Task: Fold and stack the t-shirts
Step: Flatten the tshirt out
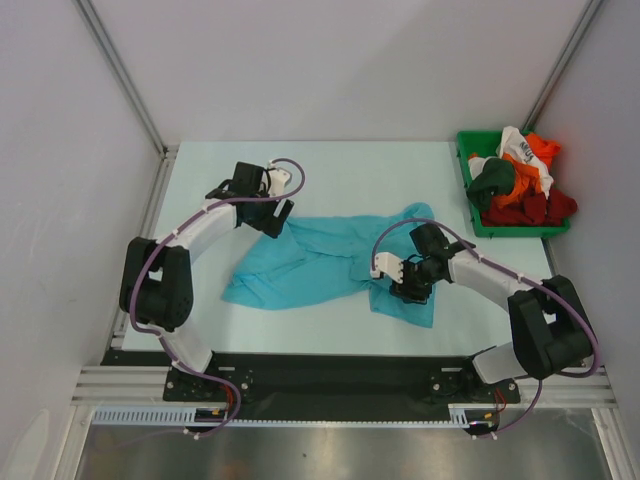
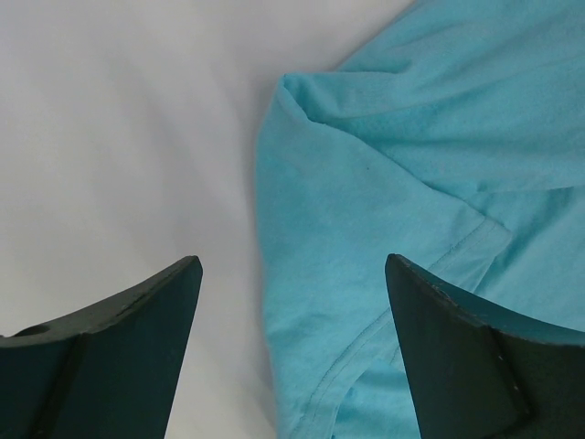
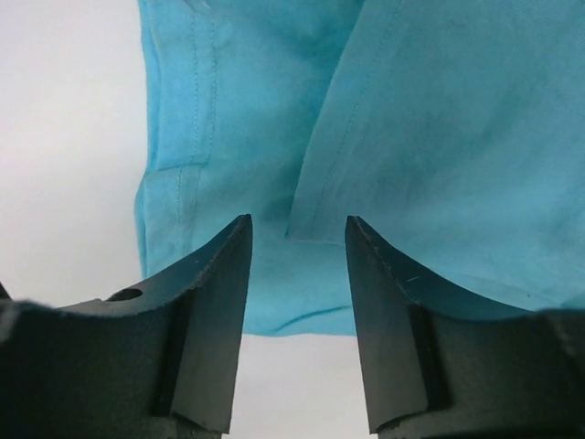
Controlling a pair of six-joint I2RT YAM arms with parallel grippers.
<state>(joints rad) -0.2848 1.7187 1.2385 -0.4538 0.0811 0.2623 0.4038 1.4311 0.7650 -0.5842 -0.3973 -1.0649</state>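
The turquoise t-shirt (image 1: 320, 260) lay crumpled and only half spread across the middle of the bench (image 1: 350, 170), its longest stretch running left to right, with 1 lobe bunched toward the far right and another drooping to the near right. No fold had been made in it yet. The other t-shirts (image 1: 520, 180), orange, red, dark green and white, were heaped in the green bin (image 1: 468, 190) at the far right corner, well apart from it.

The left fingers (image 2: 137, 347) stood wide open over the shirt's far left edge, 1 above bare bench and 1 above cloth near a hemmed sleeve, gripping nothing. The right fingers (image 3: 201, 320) were also parted, more narrowly, low over the near right corner where a hem and a seam met, and held nothing.

The step in hand looked like flattening the shirt before the first fold. The next move probably called for each pair to pinch a single layer at its edge and draw the cloth outward until it was taut.
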